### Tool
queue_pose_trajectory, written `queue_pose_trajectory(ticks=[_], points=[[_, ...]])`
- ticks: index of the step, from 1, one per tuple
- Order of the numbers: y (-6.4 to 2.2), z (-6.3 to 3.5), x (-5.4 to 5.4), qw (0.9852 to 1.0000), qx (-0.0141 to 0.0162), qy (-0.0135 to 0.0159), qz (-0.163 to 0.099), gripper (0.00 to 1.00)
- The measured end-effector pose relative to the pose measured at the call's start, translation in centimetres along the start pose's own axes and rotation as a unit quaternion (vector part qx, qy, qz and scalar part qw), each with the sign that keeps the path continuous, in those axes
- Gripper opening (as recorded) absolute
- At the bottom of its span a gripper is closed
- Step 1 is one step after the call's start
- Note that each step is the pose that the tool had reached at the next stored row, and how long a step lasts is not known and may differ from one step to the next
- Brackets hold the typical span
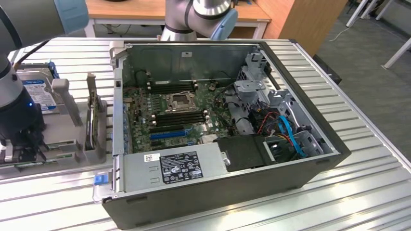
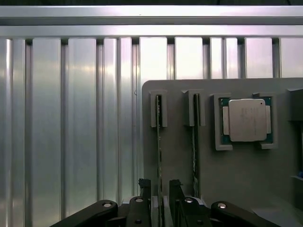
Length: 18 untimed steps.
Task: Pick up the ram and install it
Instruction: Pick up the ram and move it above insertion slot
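Partly open, the gripper (image 2: 159,187) is being held astride the ram (image 2: 159,142), with one dark finger (image 2: 143,189) showing on each side of the thin stick and a narrow gap being left on both sides, so nothing is being pinched; whether the fingertips are level with the stick or just above it cannot be told. The ram is being kept on edge in a slotted bracket of a gray holder plate (image 2: 236,179), and a second stick (image 2: 195,142) is being carried just beside it in a matching bracket. Further along the same plate, a square silver processor (image 2: 247,119) is being cradled in its own green-edged seat. The plate is being borne by a ribbed aluminium table (image 2: 71,118). In the lower part of the exterior view's left, the arm (image 1: 13,110) is being held down over this holder, with a hard drive (image 1: 35,94) bearing a blue-white label being seen just behind it. Across the middle of the exterior view, an open computer case (image 1: 321,159) is being shown lying on its side, well apart from the gripper, with the motherboard (image 1: 173,110) being exposed and a labelled power supply (image 1: 173,166) being seen along its near edge.
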<state>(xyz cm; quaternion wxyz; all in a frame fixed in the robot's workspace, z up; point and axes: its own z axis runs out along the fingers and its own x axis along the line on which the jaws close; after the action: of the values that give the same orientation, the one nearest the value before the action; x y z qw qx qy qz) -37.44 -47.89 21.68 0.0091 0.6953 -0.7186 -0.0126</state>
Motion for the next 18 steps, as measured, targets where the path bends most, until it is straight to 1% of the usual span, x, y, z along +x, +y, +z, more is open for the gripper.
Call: queue_pose_trajectory(ticks=[11, 18], points=[[-0.03, 0.86, 0.02, 1.0, 0.0, 0.0, 0.0, 0.29], [-0.03, 0.97, 0.02, 1.0, 0.0, 0.0, 0.0, 0.29]])
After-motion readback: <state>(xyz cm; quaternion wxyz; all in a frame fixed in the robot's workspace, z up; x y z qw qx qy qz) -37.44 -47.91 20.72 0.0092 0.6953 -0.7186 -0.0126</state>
